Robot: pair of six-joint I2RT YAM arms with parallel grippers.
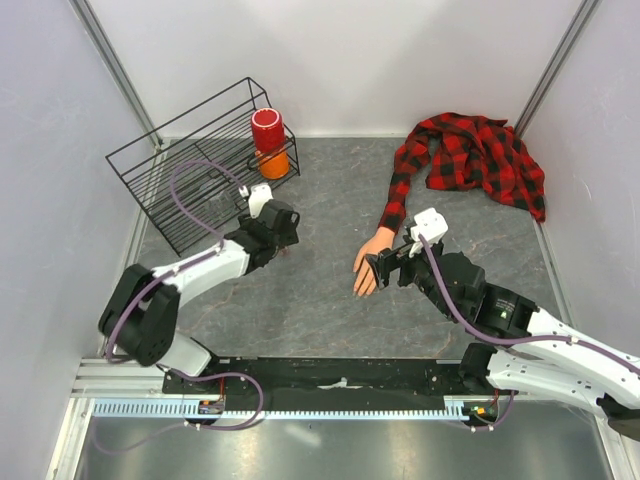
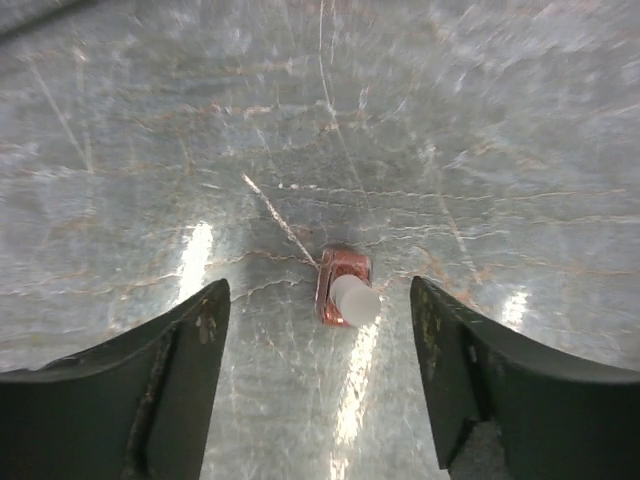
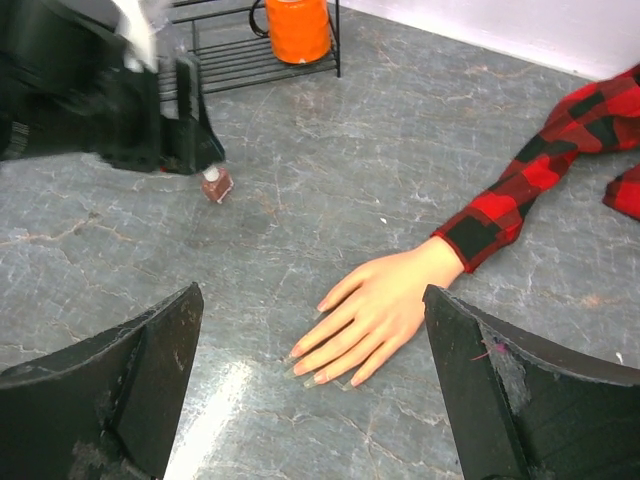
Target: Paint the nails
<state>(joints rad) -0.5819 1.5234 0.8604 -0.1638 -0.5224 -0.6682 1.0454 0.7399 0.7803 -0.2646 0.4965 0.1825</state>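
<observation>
The pale peach mannequin hand [image 1: 367, 270] lies flat on the grey table, coming out of a red-and-black plaid sleeve [image 1: 397, 195]. Its nails [image 3: 312, 372] are long and clear, pointing toward the front of the table, and my right gripper [image 3: 311, 295] hovers open high above the hand. A tiny copper-pink polish bottle [image 2: 342, 285] with a white cap [image 2: 356, 301] stands on the table. My left gripper [image 2: 318, 290] is directly over it, open, with both fingers well apart from the bottle. The right wrist view also shows the bottle [image 3: 217, 185] under the left gripper's fingers [image 3: 192, 135].
A black wire rack [image 1: 185, 175] stands at the back left with a red cup [image 1: 267, 128] stacked on an orange cup [image 1: 273, 163]. The rest of the plaid shirt [image 1: 480, 155] is bunched at the back right. Grey walls enclose the table.
</observation>
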